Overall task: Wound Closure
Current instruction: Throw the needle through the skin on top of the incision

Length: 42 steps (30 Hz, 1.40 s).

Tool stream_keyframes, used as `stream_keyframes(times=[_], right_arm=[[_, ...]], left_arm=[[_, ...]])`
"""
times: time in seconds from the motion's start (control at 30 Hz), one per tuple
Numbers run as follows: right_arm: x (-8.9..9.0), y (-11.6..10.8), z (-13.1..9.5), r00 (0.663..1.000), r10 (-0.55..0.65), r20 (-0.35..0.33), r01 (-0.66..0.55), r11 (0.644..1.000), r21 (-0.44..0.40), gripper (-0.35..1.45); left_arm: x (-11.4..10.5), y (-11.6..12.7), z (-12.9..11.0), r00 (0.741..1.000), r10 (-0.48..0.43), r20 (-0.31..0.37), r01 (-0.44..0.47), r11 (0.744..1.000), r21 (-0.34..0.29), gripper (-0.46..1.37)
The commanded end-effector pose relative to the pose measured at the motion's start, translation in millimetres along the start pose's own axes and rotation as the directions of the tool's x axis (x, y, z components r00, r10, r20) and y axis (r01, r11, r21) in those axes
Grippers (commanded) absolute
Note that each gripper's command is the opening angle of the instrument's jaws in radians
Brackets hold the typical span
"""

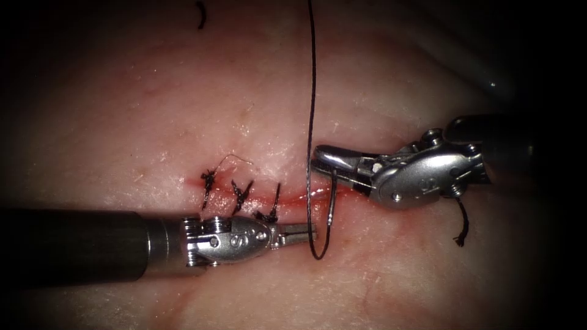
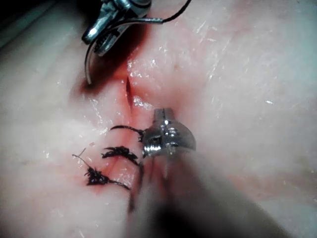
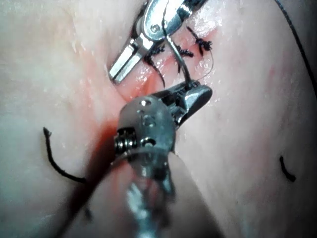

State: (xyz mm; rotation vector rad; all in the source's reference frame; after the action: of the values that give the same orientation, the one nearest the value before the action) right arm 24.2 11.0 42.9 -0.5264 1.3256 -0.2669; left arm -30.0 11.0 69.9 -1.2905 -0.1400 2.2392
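- The thin curved steel needle (image 1: 330,211) is held away from its thread end by the closed jaws of the right arm's silver needle driver (image 1: 324,157), just right of the stitched part of the red cut (image 1: 293,198) in the pale pink tissue (image 1: 153,110).
- Its long axis is seen running down across the cut, hanging below the jaws; the dark thread sweeps from its lower end to a low point, then turns back up just beside the left arm's silver needle driver (image 1: 306,230). Whether the needle touches the tissue cannot be told.
- The left tool's jaws are seen closed, or nearly so, holding nothing, below the cut.
- Dark thread (image 1: 312,91) is seen rising toward the tissue's far edge.
- Three dark knotted stitches (image 1: 241,194) lie across the cut, left of the needle.
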Motion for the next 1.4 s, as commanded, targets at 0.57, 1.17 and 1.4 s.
stream_keyframes(times=[0.57, 1.17, 1.4], right_arm=[[-0.4, 2.2, 1.8, 0.978, 0.209, 0.001, -0.208, 0.977, -0.039, -0.35], [-0.6, 1.5, 4.5, 0.791, 0.604, 0.098, -0.608, 0.794, 0.016, -0.35], [-1.4, 1.0, 4.8, 0.653, 0.743, 0.146, -0.752, 0.659, 0.009, -0.35]], left_arm=[[-0.3, 0.7, -0.1, 1.0, 0.003, 0.009, -0.003, 1.0, 0.007, -0.34], [0.9, 0.7, -0.8, 1.0, -0.011, 0.014, 0.011, 1.0, 0.005, -0.35], [0.7, 0.5, -1.2, 1.0, -0.009, 0.013, 0.009, 1.0, 0.002, -0.31]])
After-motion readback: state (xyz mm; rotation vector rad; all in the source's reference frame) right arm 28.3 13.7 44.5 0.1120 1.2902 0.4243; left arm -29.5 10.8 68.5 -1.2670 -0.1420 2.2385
